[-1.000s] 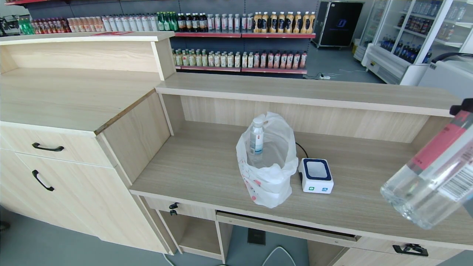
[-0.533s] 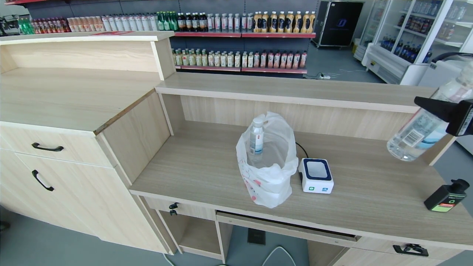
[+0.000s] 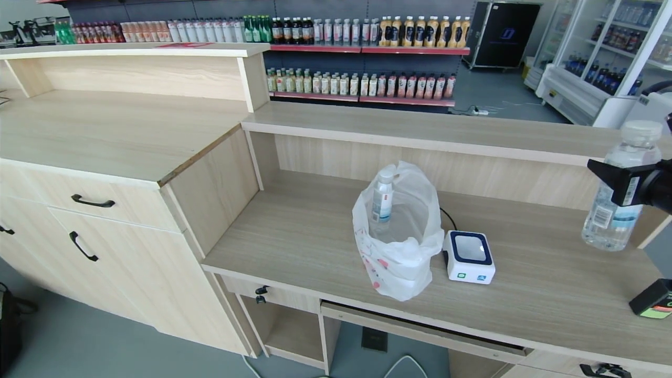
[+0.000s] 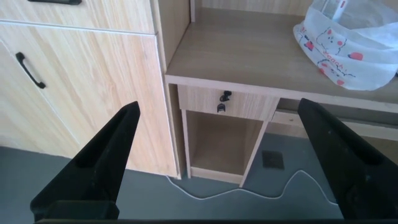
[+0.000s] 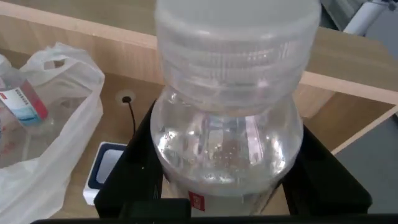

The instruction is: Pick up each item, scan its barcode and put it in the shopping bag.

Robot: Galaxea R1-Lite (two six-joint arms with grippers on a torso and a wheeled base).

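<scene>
Right gripper (image 3: 626, 185): fingers (image 5: 127, 180) pressed against either side of the clear water bottle (image 3: 613, 223), pinching it below the shoulder; the bottle stands upright, cap up, over the right end of the counter (image 3: 551, 283), well apart from the scanner (image 3: 469, 249); we cannot tell whether its base touches the wood.

Left gripper (image 4: 217, 162): fingers (image 4: 99, 162) spread wide, holding nothing, raised well above counter height in front of the counter's drawer side.

Shopping bag (image 3: 399, 252): open-mouthed, standing just beside the scanner on its left; one small bottle (image 3: 382, 202) upright inside; we count that item as finished.

Dark item (image 3: 653, 299): lying near the counter's right edge, untouched, not yet scanned or bagged by our reckoning.

Progress, as we judge it: one item bagged; one in hand and away from the scanner face, whether already scanned we cannot say; one waiting.
</scene>
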